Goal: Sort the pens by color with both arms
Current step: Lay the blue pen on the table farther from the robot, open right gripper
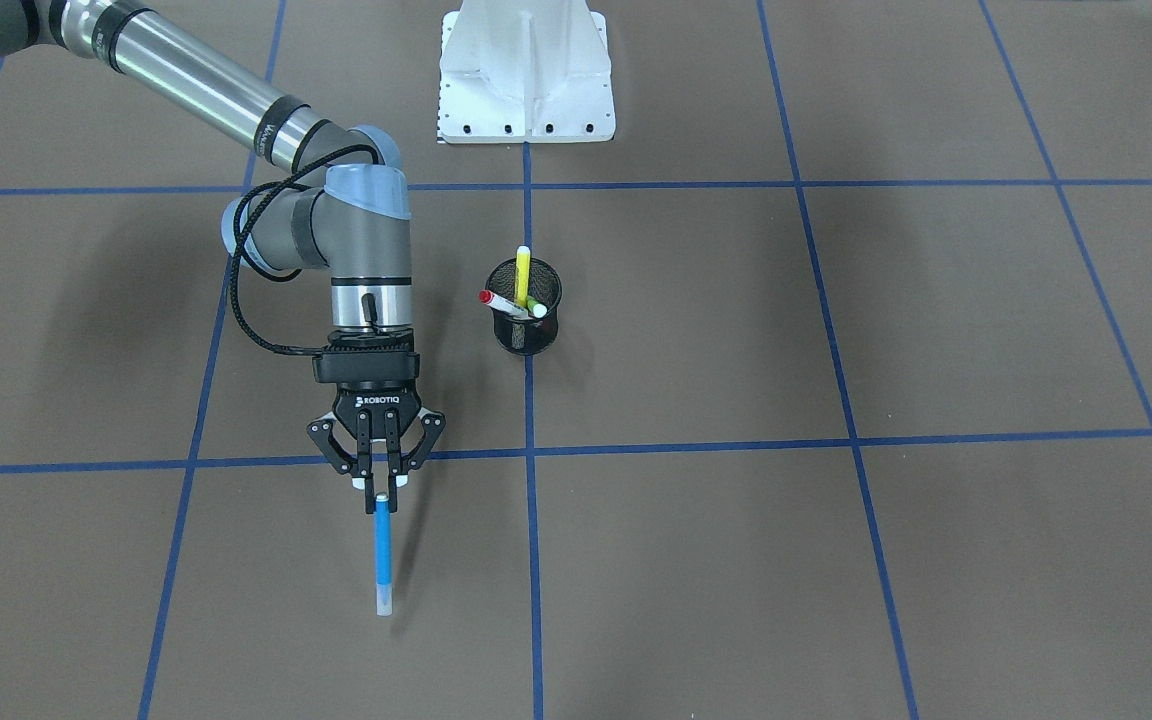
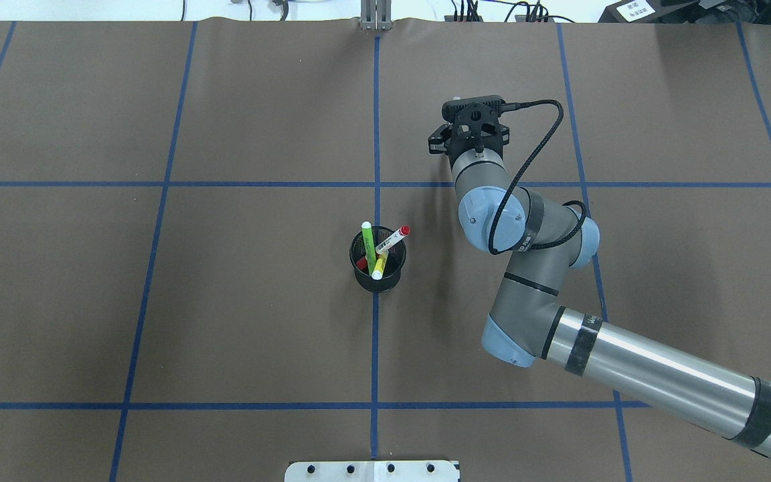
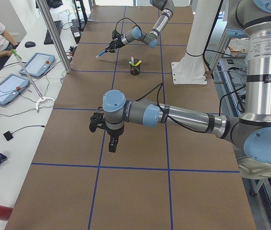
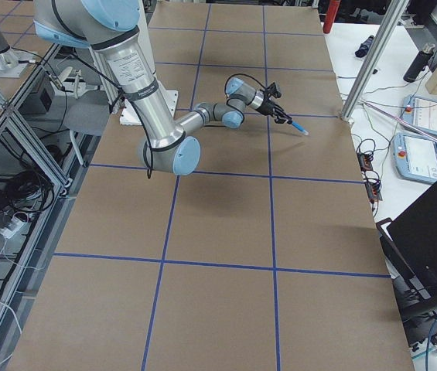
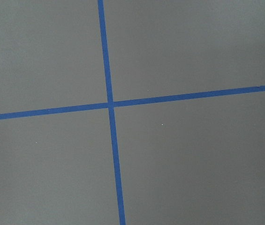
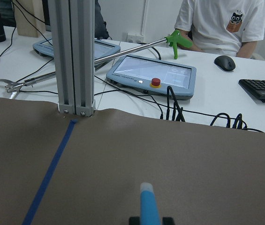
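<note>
Front-facing exterior view: the right gripper (image 1: 380,487) is clamping the blue pen (image 1: 382,555) by one end.
White "ROBOTIQ" lettering (image 1: 379,400) is showing on that gripper's black body. Its arm (image 1: 186,85) is reaching in from the far left with the wrist bent down, and the pen is pointing toward the near edge. Overhead, the gripper is hiding the pen, while the right wrist camera is showing it sticking straight out. At mid-table (image 1: 836,560), the yellow pen (image 1: 523,268), red-capped pen (image 1: 502,300) and green pen (image 1: 536,304) are standing in the black mesh cup (image 1: 526,335). Only the side view is showing the left gripper (image 3: 111,143), hanging over the table; I cannot tell how its jaws are standing.
</note>
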`<state>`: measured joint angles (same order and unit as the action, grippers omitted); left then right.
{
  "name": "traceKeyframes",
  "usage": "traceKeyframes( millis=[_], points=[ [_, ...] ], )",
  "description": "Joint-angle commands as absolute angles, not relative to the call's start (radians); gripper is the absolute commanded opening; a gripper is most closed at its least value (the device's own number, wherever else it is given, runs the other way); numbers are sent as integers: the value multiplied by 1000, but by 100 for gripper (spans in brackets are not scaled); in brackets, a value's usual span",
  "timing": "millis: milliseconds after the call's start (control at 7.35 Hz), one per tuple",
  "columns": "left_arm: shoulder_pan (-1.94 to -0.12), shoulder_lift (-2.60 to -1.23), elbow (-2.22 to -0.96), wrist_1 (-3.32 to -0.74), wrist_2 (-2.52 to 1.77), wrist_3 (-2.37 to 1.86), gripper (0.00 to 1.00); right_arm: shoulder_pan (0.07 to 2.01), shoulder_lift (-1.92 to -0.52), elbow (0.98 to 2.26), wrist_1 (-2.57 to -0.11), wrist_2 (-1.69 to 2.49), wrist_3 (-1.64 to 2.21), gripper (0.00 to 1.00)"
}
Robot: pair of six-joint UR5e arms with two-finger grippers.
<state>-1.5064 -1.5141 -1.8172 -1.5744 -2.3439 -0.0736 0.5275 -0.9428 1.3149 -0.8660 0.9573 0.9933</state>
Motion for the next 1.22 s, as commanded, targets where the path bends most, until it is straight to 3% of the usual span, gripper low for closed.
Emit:
traceKeyframes(
  millis=[0,953,1089],
  points=[
    [-1506,-1519,-1816,-1574,-2344,-81,100,518,-951,1310,-859,931,994,0],
    [-1506,-1525,-1819,-1575,-2344,-123,100,460,-922,1284,-862,910,994,0],
    [-1506,-1525,-1819,-1577,-2344,-121,100,457,-911,1264,-862,904,994,10]
  ],
)
